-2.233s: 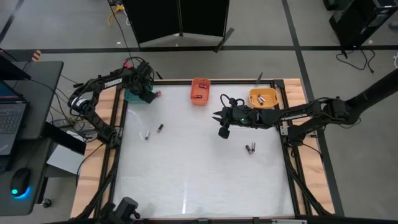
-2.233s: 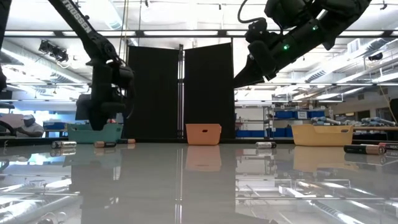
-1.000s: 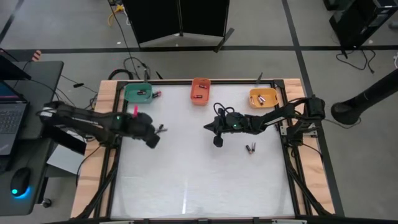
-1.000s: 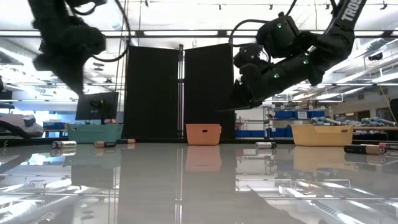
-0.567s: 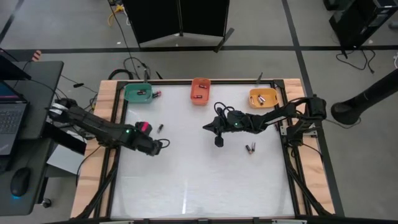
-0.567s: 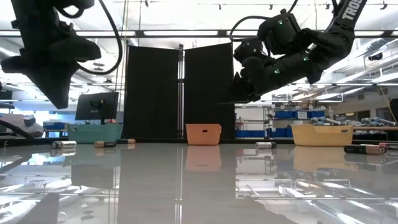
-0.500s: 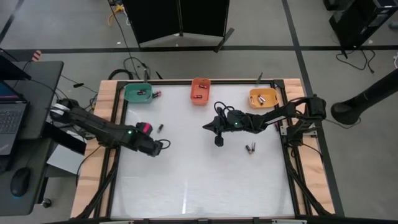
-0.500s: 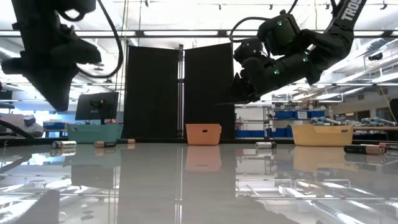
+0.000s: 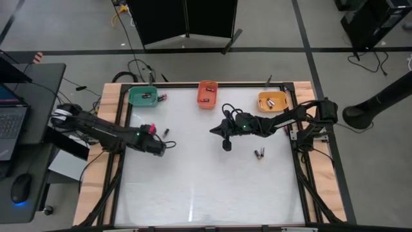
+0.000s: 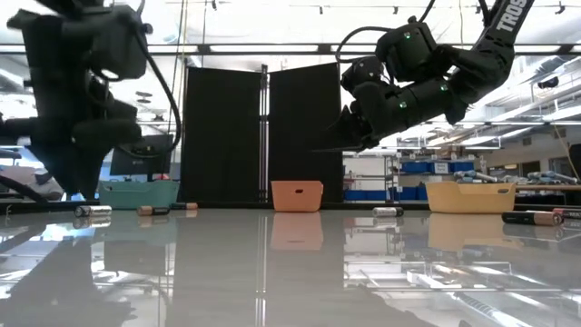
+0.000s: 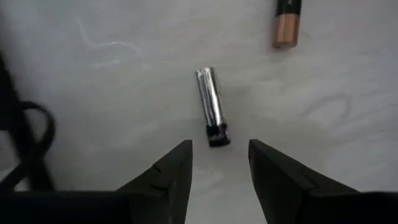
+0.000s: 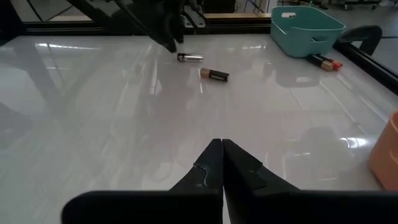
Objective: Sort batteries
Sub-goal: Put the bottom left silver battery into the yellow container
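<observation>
A silvery battery [image 11: 211,106] with a dark end lies on the white table just ahead of my left gripper [image 11: 219,158]. That gripper is open and points down, with one finger standing to each side of the battery's dark end and touching nothing. A black and copper battery [image 11: 287,25] lies farther off. In the high view my left gripper [image 9: 156,145] covers the silvery battery, and the black and copper battery [image 9: 166,131] shows beside it. My right gripper [image 9: 214,131] is shut and hovers over the table's middle [image 12: 222,152].
At the far edge stand a teal bin [image 9: 143,95], an orange bin [image 9: 207,94] and a yellow bin [image 9: 272,101], each holding batteries. A red-ended battery [image 9: 161,97] lies beside the teal bin. Two batteries [image 9: 259,153] lie toward the right edge.
My left gripper has swung toward the table's near side to just over the silvery battery. My right arm has folded back, its gripper moving only a little.
</observation>
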Robot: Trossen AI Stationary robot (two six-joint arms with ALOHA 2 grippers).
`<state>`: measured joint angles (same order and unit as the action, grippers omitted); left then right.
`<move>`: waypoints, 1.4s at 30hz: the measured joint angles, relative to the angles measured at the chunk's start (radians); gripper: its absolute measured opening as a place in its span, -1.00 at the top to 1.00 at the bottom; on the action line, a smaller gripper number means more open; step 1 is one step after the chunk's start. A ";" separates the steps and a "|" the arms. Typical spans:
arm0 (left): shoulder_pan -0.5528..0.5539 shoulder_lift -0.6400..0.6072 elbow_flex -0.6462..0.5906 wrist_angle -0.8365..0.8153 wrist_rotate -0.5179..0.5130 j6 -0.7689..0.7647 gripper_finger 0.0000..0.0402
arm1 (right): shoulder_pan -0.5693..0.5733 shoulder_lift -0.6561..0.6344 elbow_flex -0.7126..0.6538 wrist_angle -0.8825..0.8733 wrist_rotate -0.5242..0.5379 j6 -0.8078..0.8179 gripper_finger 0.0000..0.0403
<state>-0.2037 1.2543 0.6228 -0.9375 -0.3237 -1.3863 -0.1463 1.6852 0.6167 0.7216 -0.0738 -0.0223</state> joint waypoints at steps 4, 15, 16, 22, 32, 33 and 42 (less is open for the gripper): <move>0.044 -0.012 -0.050 0.078 0.000 0.042 0.18 | 0.000 0.000 0.000 0.001 0.000 0.003 0.93; 0.093 -0.018 -0.142 0.226 0.059 0.100 0.19 | 0.001 0.000 0.000 0.003 0.000 0.004 0.97; 0.092 -0.017 -0.144 0.226 0.060 0.100 0.20 | 0.001 0.000 0.000 0.003 0.000 0.004 0.96; 0.091 -0.014 -0.129 0.228 0.061 0.196 0.50 | 0.002 0.000 0.000 0.003 0.000 0.019 0.89; 0.053 -0.010 -0.039 0.181 0.087 0.366 0.79 | 0.002 -0.012 -0.001 -0.008 -0.010 0.004 0.93; 0.041 -0.010 -0.022 0.166 0.082 0.367 0.79 | 0.002 -0.025 -0.001 -0.019 -0.014 0.003 0.92; 0.001 -0.042 0.013 0.617 -0.108 0.599 0.79 | 0.014 -0.218 -0.041 -0.158 -0.018 -0.008 0.96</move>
<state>-0.2022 1.2125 0.6362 -0.3201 -0.4315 -0.7878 -0.1326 1.4668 0.5757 0.5639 -0.0914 -0.0303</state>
